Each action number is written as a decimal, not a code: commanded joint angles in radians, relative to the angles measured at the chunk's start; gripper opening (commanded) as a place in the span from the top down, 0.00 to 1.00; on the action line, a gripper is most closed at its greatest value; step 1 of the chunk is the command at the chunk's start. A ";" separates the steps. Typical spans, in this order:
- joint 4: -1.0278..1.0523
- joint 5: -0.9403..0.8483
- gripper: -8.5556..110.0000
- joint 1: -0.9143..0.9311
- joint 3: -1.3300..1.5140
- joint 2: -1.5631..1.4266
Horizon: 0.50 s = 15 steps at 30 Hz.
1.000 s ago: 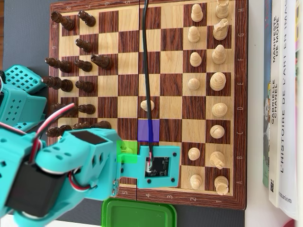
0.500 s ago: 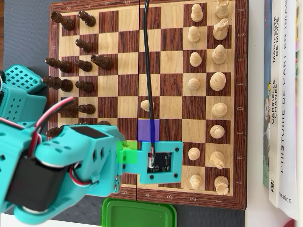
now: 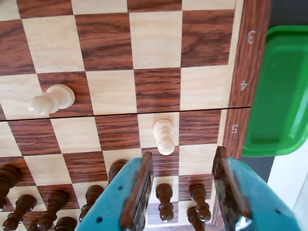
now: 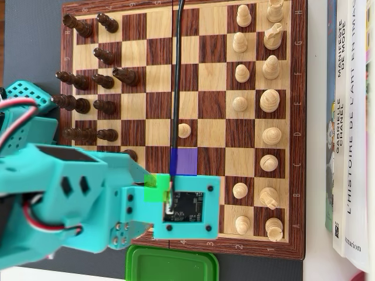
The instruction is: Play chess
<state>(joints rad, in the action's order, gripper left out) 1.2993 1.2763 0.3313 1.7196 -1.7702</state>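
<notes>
Chessboard (image 4: 199, 88): wooden, dark and light squares, lying flat on the desk (image 4: 35, 47) and filling most of the overhead view. Numbers 3, 4 and 5 are readable on its border in the wrist view.

Arm (image 4: 64, 205): turquoise, entering from the lower left of the overhead view, covering the board's lower-left corner. Its camera board (image 4: 186, 206) sits over the bottom ranks, with a black cable (image 4: 176, 70) running up across the board.

Books (image 4: 350, 117): stacked at the right edge of the overhead view, off the board.

Green container (image 4: 173, 264): just below the board's bottom edge in the overhead view; at right in the wrist view, beside the border.

Gripper (image 3: 182, 161): jaws apart, holding nothing, hovering above the board with an empty gap between the two fingers.

Dark pieces (image 4: 88, 79): grouped along the left side in the overhead view, several partly hidden under the arm; more show under the gripper in the wrist view.

Light pieces (image 4: 258, 76): standing in the two right-hand columns in the overhead view.

Light pawn (image 3: 164, 136): alone on a light square, just ahead of the gripper's open gap, not touched by either finger.

Second light pawn (image 3: 51, 99): farther left in the wrist view, on a dark square, well apart from the gripper.
</notes>
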 commanded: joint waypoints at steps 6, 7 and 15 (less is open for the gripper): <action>-0.012 0.005 0.77 -0.006 0.084 -0.270; -0.012 0.005 0.77 -0.018 0.109 -0.308; -0.014 0.005 0.77 -0.098 0.305 -0.629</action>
<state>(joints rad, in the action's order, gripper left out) 1.2993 1.2763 0.2562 1.9865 -2.3102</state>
